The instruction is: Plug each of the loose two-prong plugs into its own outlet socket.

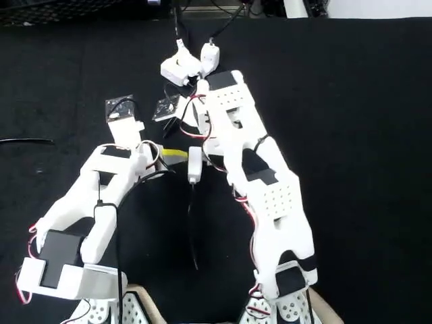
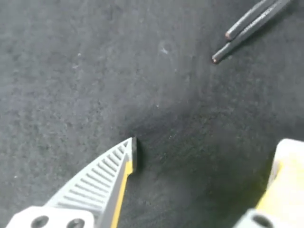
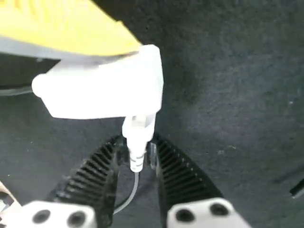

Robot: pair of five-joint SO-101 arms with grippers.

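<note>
**Arm pose**
- Left arm [image 1: 88, 202]: rises from the lower left of the high view and angles toward frame centre. Its yellow-faced tip [image 1: 175, 156] ends just left of the plug [image 1: 194, 164].
- Right arm [image 1: 263, 175]: runs from the lower right of the high view diagonally to the upper centre. Its far end lies close below two white blocks [image 1: 192, 64], whose cords leave at the top edge.

**Fingers**
- Left gripper [image 2: 204, 152]: the fingers [image 2: 109, 171] are spread wide over the bare black counter [image 2: 95, 71], with nothing between them. Two dark cord ends [image 2: 228, 45] lie well apart from them, in the upper right of the left wrist view.
- Right gripper [image 3: 135, 142]: the black ribbed fingers [image 3: 95, 175] are drawn in on the plug [image 3: 104, 90]. They pinch its narrow neck from both sides, just behind the white body.

**Plug position**
- Right wrist view: the plug body sits at centre left, beyond the fingertips. The neck and a thin cord run back between the fingers. A yellow finger [image 3: 61, 23] of the other arm overlaps the body's upper edge; whether it touches cannot be told.
- High view: the plug is held at frame centre by the right gripper, long axis vertical. Its cord trails toward the bottom edge. The plug is well apart from the white blocks.
</note>
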